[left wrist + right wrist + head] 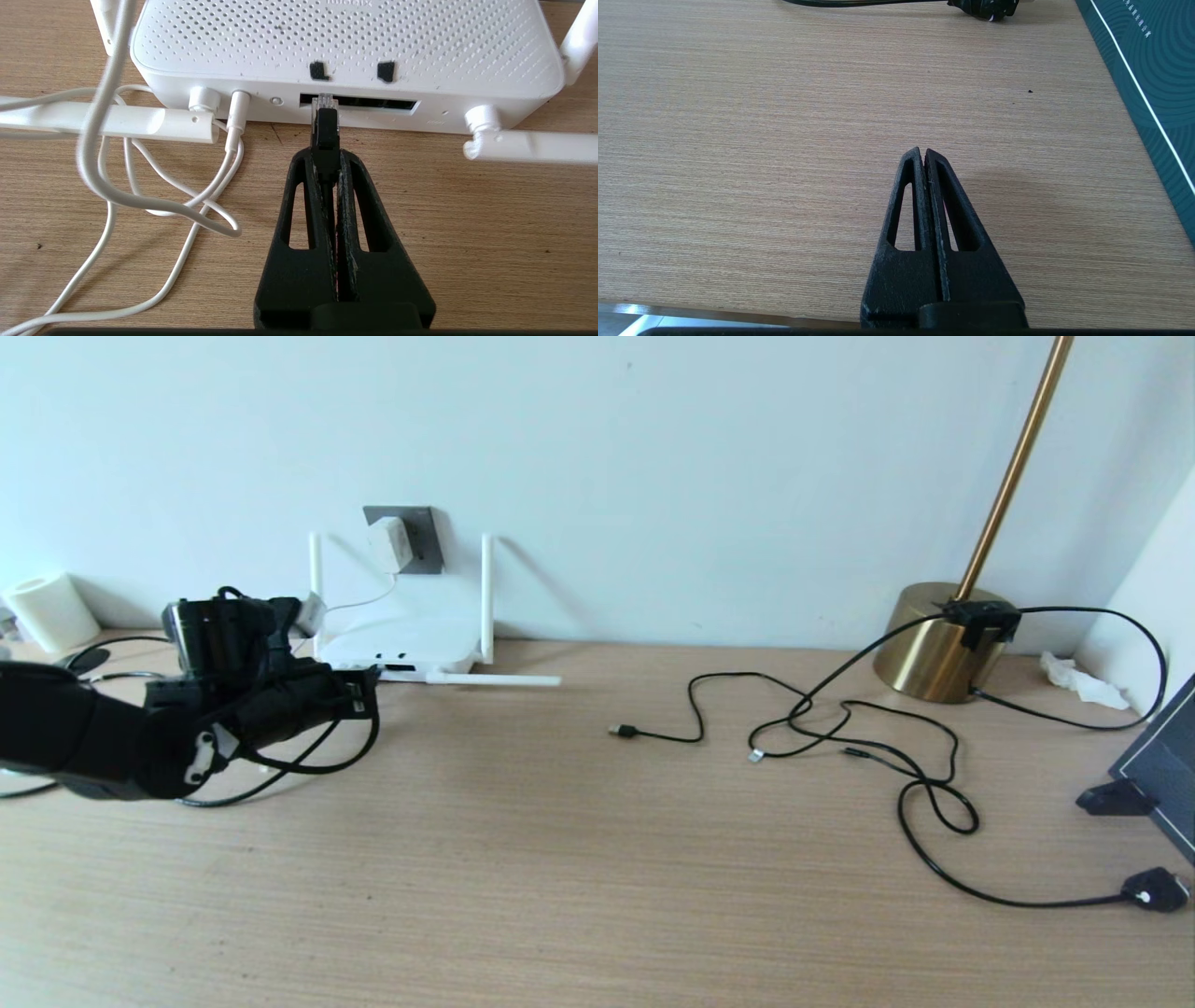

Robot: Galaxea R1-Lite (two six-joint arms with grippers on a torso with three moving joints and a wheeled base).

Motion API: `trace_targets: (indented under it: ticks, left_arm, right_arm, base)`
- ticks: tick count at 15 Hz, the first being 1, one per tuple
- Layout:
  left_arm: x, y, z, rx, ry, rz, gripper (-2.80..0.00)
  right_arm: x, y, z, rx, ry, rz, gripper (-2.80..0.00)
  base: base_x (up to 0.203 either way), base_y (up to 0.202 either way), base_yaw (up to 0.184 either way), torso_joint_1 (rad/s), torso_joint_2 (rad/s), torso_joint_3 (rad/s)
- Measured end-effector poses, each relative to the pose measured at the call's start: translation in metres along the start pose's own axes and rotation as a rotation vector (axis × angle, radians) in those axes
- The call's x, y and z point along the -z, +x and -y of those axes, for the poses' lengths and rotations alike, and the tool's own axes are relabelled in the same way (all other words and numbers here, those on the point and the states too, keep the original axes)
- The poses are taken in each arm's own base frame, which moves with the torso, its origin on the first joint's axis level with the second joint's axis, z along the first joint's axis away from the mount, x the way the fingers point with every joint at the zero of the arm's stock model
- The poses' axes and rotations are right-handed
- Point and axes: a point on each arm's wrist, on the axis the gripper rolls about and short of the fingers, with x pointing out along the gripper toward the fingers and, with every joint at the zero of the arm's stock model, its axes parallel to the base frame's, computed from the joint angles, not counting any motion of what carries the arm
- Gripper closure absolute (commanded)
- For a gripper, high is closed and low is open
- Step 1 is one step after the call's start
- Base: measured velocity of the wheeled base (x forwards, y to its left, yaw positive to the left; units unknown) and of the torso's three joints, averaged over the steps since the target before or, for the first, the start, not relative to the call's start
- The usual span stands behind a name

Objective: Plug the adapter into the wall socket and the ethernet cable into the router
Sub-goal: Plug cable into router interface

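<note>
Seating ethernet cable (324, 122) in router (345, 46)
Left end effector (327, 156) clamped on plug; we'd push straight, level w/ port til it clicks.

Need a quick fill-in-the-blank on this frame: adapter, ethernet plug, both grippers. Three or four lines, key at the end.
1. The adapter sits plugged into the wall ____.
2. The left gripper is shut on the black ____ cable, its clear plug at the router port slot.
3. The right gripper is shut and holds ____.
4. The brass lamp base stands on the robot's ____ side.

Missing words: socket; ethernet; nothing; right
</note>
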Motion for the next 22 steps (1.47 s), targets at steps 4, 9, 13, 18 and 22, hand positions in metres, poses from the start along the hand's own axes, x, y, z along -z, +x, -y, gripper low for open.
trace_targets:
  ticks: [4,9,13,18,22]
  left_arm:
    - [-0.0006,-0.0007,-0.0002,-0.001,0.000,-0.001,0.00]
    - [-0.0006,-0.0006,-0.0001,0.000,0.000,-0.015,0.00]
    - [-0.0004,-0.0005,-0.0001,0.000,0.000,-0.016,0.00]
    - [-0.0002,-0.0004,-0.0001,0.000,-0.001,-0.016,0.00]
    - [-0.0003,-0.0004,-0.0001,0.000,-0.001,-0.016,0.00]
  right_arm:
    - [0.0000,0.0000,0.0000,0.000,0.000,0.000,0.00]
    - [-0.0001,0.0000,0.0000,0.000,0.000,0.001,0.00]
    - [0.0000,0.0000,0.0000,0.000,0.000,0.000,0.00]
    - [0.0000,0.0000,0.0000,0.000,0.000,0.000,0.00]
    - [-0.0001,0.0000,0.0000,0.000,0.000,0.001,0.00]
  base:
    - [0.000,0.000,0.000,0.000,0.00,0.000]
    - [0.000,0.000,0.000,0.000,0.00,0.000]
    - [0.000,0.000,0.000,0.000,0.00,0.000]
    - [0.000,0.000,0.000,0.000,0.00,0.000]
    - [0.000,0.000,0.000,0.000,0.00,0.000]
